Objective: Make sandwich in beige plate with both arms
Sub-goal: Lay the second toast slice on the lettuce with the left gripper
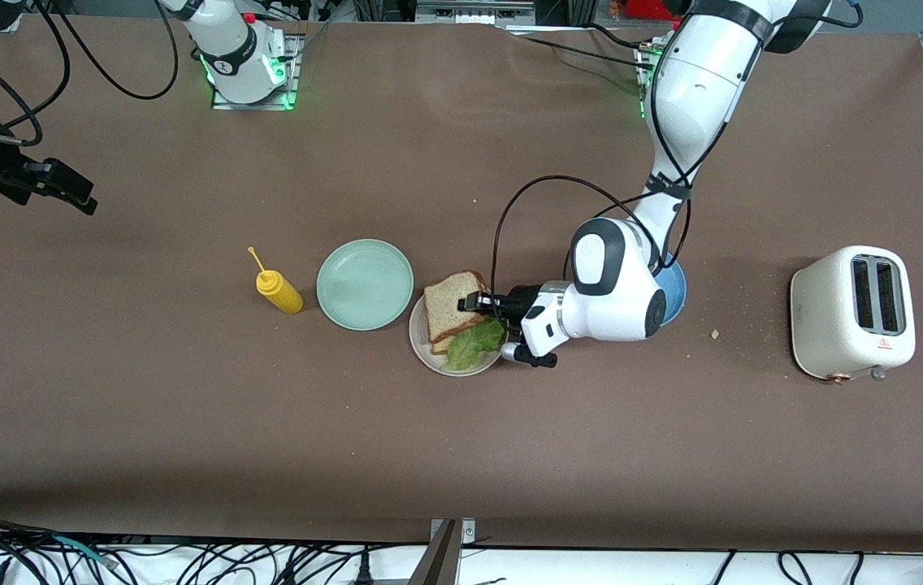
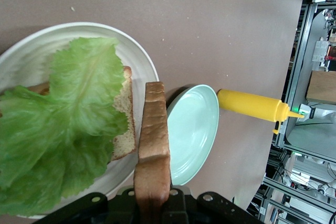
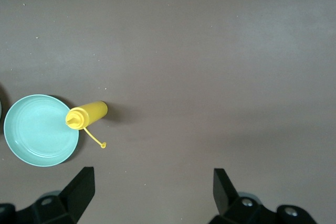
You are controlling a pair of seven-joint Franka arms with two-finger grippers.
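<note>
The beige plate point(image 1: 429, 353) sits mid-table and carries a bread slice point(image 1: 443, 341) with a ruffled green lettuce leaf point(image 1: 475, 341) on it. My left gripper point(image 1: 474, 303) is shut on a second bread slice point(image 1: 452, 302) and holds it over the plate, partly above the lettuce. In the left wrist view the held slice point(image 2: 154, 140) shows edge-on between the gripper point(image 2: 155, 203) jaws, beside the lettuce point(image 2: 63, 124), the lower slice point(image 2: 124, 129) and the plate point(image 2: 131, 51). My right gripper point(image 1: 75, 195) is open and empty, waiting over bare table at the right arm's end; it also shows in the right wrist view point(image 3: 152, 174).
A mint-green plate point(image 1: 365, 283) touches the beige plate toward the right arm's end, with a yellow squeeze bottle point(image 1: 279, 291) beside it. A blue plate point(image 1: 673, 288) lies under the left arm. A white toaster point(image 1: 851, 313) stands at the left arm's end.
</note>
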